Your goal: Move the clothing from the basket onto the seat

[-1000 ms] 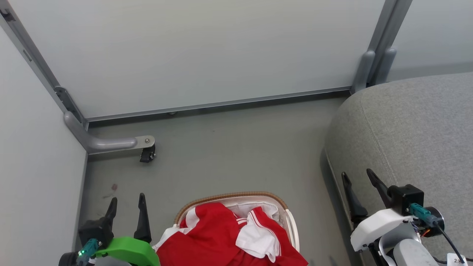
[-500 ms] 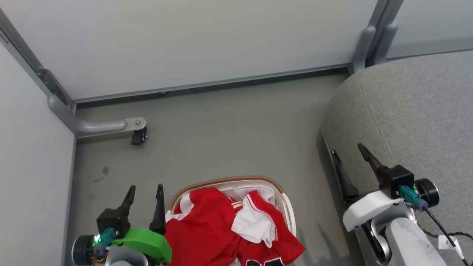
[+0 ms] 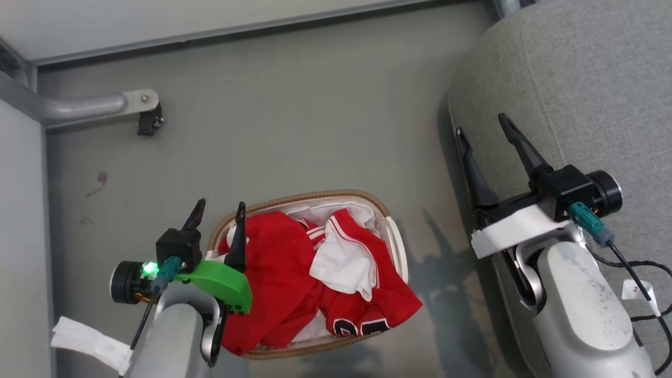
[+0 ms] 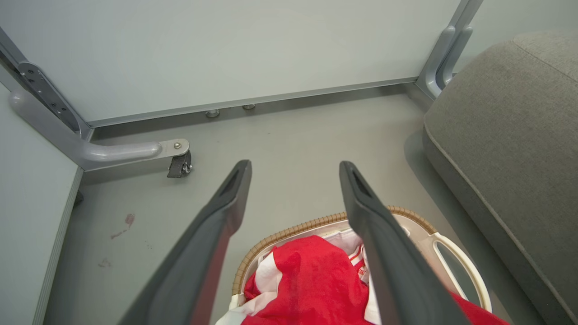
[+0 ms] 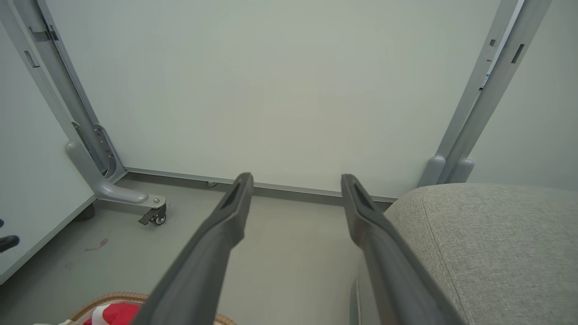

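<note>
1. partition foot (image 3: pixel 79 107), upper left of the head view: grey tubular metal, rounded, ending in a flat plate over a small black caster (image 3: pixel 149 119).
2. floor (image 3: pixel 294 115), across the centre: smooth matt grey, with a faint reddish smudge (image 3: pixel 100 178) at the left.
3. left gripper (image 3: pixel 221 205), lower left: green plastic shell and black block on a pale forearm. Its two long, dark, tapered fingers (image 3: pixel 237 241) are spread apart with nothing between them. The right-hand one overlaps the left rim of the basket; whether it touches cannot be told.
4. basket (image 3: pixel 294 198), lower centre, standing on the floor: small oval of cream plastic with a tan woven-look rim and a loop handle on its right side. A white cloth liner (image 3: pixel 320 209) shows at its upper end.
5. clothing (image 3: pixel 278 262), heaped inside the basket: bright red fabric, crumpled, with white panels and white stripe trim. One piece with dark numerals (image 3: pixel 362 328) drapes over the rim at the lower right.
6. right gripper (image 3: pixel 482 125), right of centre: white shell and black block. Its fingers are spread wide and empty, lying over the seat's left edge in this view.
7. seat (image 3: pixel 593 79), right edge: large, rounded, light grey woven upholstery with a stitched seam.
</note>
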You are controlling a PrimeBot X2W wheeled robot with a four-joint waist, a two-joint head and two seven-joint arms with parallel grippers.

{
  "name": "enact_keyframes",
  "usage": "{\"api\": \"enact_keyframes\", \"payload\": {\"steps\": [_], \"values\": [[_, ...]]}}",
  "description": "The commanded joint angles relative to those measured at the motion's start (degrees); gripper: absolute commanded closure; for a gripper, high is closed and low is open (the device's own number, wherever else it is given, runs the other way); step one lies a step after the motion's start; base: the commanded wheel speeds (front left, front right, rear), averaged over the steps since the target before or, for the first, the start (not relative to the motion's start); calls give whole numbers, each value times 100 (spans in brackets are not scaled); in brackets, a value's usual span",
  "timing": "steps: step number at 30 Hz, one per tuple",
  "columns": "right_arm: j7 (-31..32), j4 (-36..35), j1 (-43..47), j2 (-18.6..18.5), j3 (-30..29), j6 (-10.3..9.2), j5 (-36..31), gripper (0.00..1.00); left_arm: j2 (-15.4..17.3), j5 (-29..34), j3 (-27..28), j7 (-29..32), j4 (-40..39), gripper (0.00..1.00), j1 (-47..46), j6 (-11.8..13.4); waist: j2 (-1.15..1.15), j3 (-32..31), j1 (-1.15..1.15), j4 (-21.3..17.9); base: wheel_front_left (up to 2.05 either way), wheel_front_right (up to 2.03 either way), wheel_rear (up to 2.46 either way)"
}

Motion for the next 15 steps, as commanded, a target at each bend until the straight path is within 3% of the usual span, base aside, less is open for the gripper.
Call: {"api": "enact_keyframes", "payload": {"steps": [1, 15], "values": [[-12, -57, -118, 15, 2, -4, -52, 0, 27, 118, -24, -1, 88, 0, -181, -40, 0, 744, 0, -314, 0, 0, 0], [-11, -543, -725, 71, 54, -4, 177, 0, 215, 550, -56, 0, 1115, 0, -1095, -93, 0, 2082, 0, -672, 0, 0, 0]]}}
